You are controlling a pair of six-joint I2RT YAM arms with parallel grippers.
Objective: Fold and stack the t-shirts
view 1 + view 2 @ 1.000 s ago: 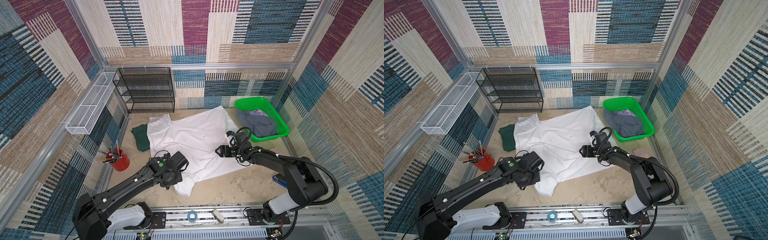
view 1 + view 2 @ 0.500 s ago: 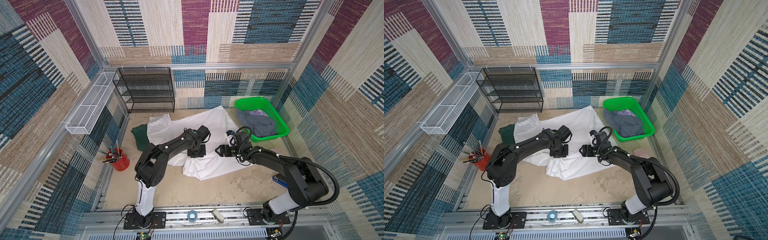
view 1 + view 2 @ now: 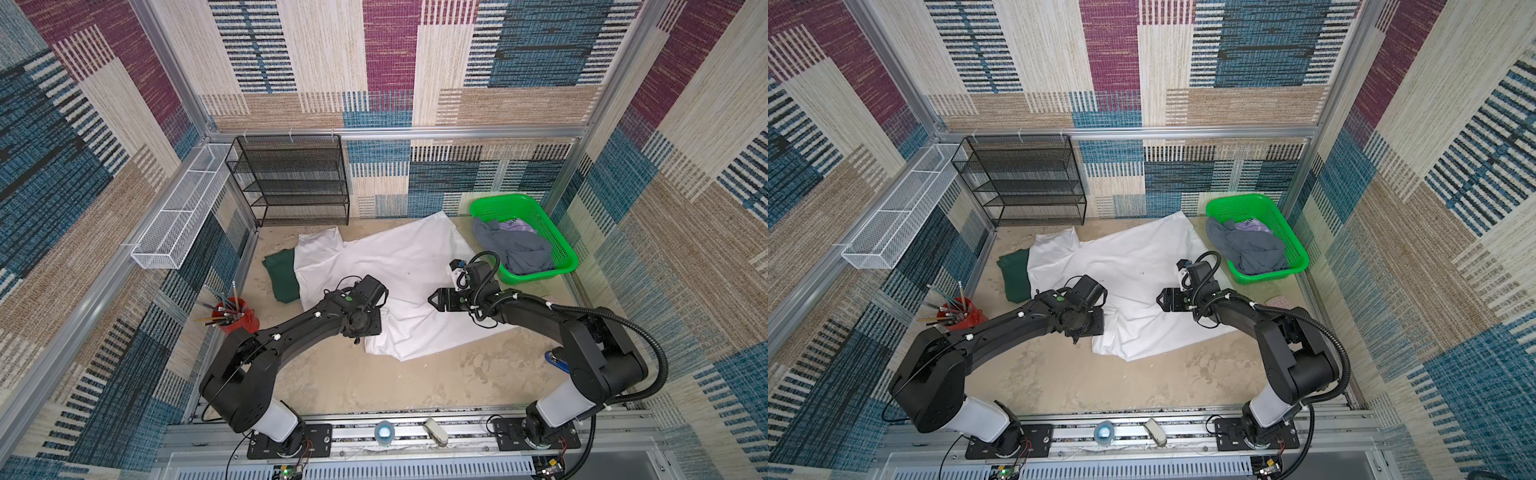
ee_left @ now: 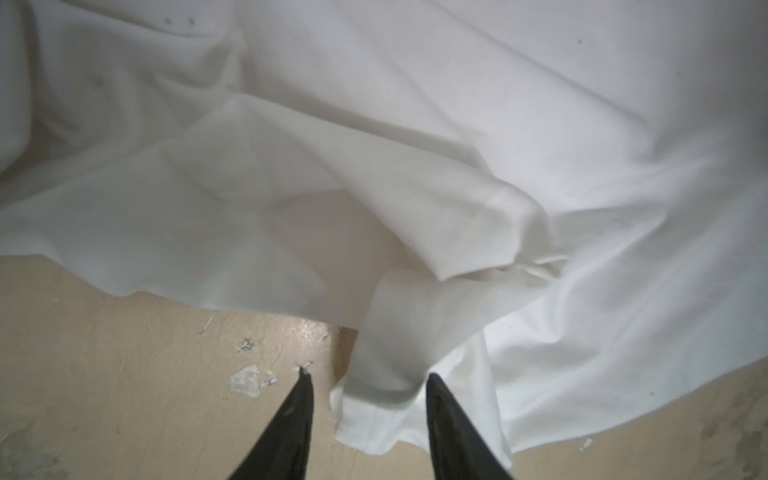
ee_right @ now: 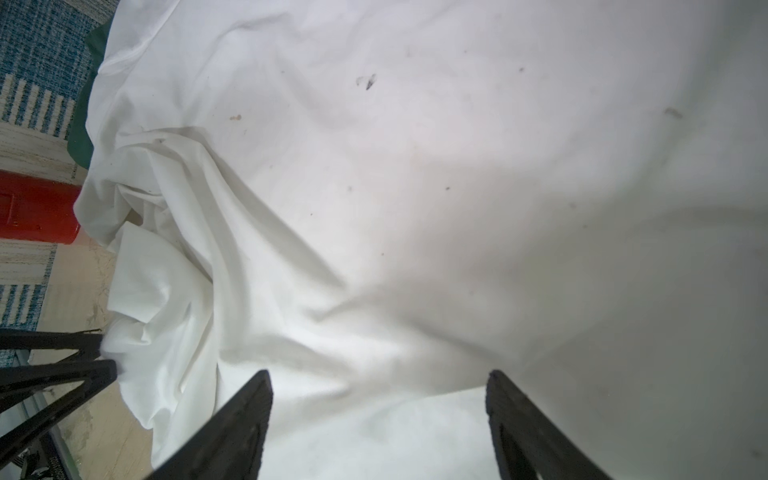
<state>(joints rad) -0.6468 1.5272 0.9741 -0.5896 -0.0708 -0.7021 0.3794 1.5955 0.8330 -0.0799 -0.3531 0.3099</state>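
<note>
The white t-shirt point(image 3: 407, 266) lay rumpled across the worktop point(image 3: 374, 386), overlapping the dark green t-shirt point(image 3: 282, 278). The grey t-shirt point(image 3: 519, 249) sat in the green basket point(image 3: 567, 259). The left pincer point(image 4: 366, 374) stood parted around a white hem flap, and the right pincer point(image 5: 378, 374) was spread wide above the white cloth.

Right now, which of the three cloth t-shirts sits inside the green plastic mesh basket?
The crumpled grey t-shirt with the lilac patch; the large white t-shirt and the small dark green t-shirt lie on the table instead.
</note>
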